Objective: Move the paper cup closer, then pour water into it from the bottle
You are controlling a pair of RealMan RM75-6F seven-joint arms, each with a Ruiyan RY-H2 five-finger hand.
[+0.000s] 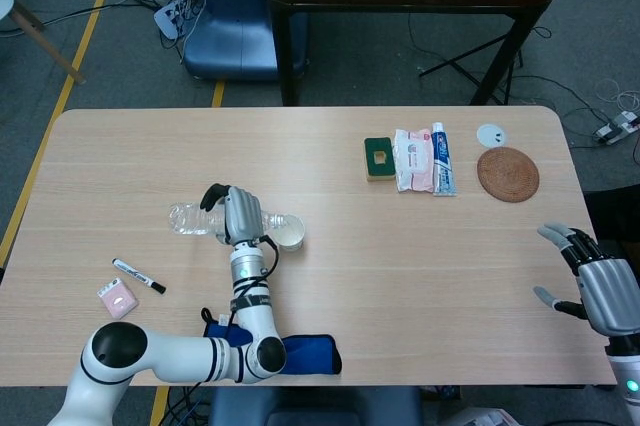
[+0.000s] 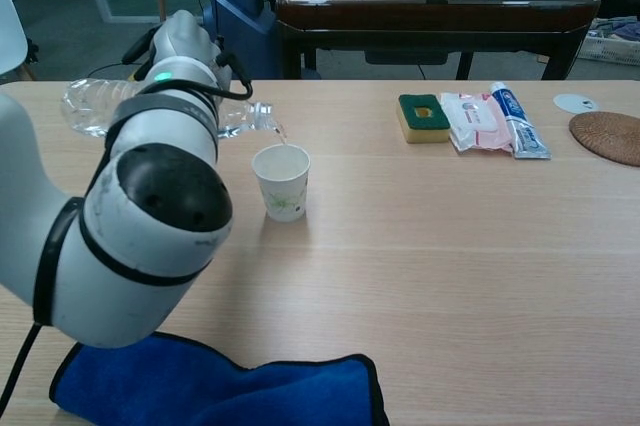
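Pouring is judged to be under way. At the left of the table (image 1: pixel 120 161) the left hand (image 1: pixel 238 214) wraps the clear bottle (image 1: pixel 190 218) about its middle and holds it nearly level, base to the left, neck to the right. The neck sits just above the rim of the paper cup (image 2: pixel 281 181), which stands upright just right of the hand. A thin thread of water appears to fall from the mouth toward the cup.

To pour well, the tilt should increase slowly. The stream lands near the cup's far rim, so the mouth is best kept over the centre. The light cup could tip if the neck touches it.

Far right, the right hand (image 1: pixel 598 284) hangs off the table edge, fingers apart, holding nothing.

The chest view alone shows the gap between bottle mouth and cup rim, the stream, and the cup's printed side. The large arm housing there hides much of the bottle. The head view alone shows the right hand, the whole bottle outline, and a marker (image 1: pixel 138 275) near the left front edge. Water level in the cup cannot be told from either view.
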